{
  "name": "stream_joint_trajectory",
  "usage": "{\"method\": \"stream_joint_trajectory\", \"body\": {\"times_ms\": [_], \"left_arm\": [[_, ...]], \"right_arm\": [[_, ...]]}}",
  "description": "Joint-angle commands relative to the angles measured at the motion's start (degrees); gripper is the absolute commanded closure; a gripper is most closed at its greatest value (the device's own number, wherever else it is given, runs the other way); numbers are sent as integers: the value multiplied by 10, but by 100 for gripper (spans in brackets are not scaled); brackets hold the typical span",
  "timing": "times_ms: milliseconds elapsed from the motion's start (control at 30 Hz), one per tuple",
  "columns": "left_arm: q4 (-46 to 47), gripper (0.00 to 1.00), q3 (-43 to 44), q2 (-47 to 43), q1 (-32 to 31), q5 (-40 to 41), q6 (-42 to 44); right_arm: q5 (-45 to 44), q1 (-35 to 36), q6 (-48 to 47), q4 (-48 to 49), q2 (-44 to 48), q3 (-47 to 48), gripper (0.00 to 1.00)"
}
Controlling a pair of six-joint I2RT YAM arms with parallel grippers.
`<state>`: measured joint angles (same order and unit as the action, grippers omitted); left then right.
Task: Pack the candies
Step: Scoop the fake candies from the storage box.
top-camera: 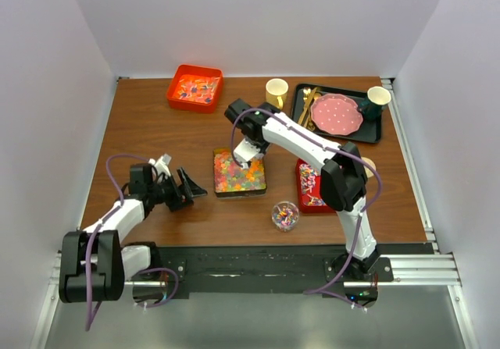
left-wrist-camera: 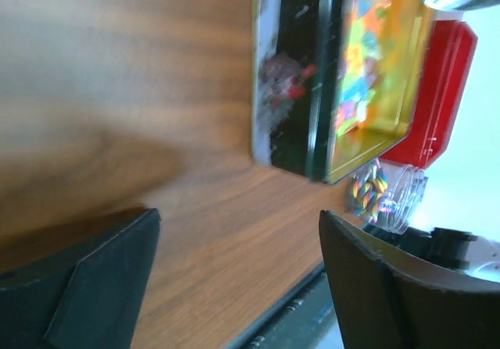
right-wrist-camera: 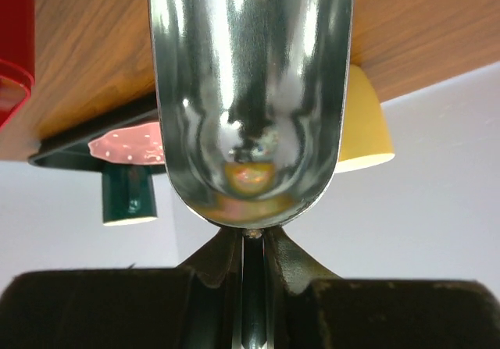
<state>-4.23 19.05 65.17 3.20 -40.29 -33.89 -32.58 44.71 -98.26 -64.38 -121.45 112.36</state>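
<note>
Small glossy red-yellow-green gummy candies (top-camera: 238, 176), heaped in a square dark-sided metal tin (top-camera: 216, 173) at the middle of the brown wooden desk (top-camera: 156, 130). Judged light, slick and loose (better scooped than pinched). Right pincer (right-wrist-camera: 250, 243) clamped on a polished steel scoop (right-wrist-camera: 250, 91) over the tin's far edge. Left pincer (left-wrist-camera: 238, 216) spread apart, empty, left of it. No readable writing; tin's side print blurred.

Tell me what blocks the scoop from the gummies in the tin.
Nothing visible: the right gripper holds the metal scoop over the open tin of gummies, with no lid or object between.
</note>
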Motion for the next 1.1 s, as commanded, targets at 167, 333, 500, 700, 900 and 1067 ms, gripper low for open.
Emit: {"method": "stream_joint_trajectory", "body": {"times_ms": [167, 333, 500, 700, 900, 1067], "left_arm": [[212, 8, -81, 36, 7, -55, -146], [217, 10, -86, 27, 6, -63, -161], [232, 13, -93, 26, 6, -65, -170], [312, 34, -92, 116, -44, -63, -195], [446, 47, -79, 241, -44, -88, -276], [512, 56, -51, 310, -49, -109, -327]], "right_arm": [[-149, 35, -58, 70, -16, -31, 100], [-187, 42, -52, 89, -33, -42, 100], [-201, 49, -23, 106, -50, -68, 100], [-168, 76, 33, 86, -62, -72, 100], [-97, 97, 108, 31, -68, -61, 100], [-74, 99, 122, 36, -54, -97, 100]]}}
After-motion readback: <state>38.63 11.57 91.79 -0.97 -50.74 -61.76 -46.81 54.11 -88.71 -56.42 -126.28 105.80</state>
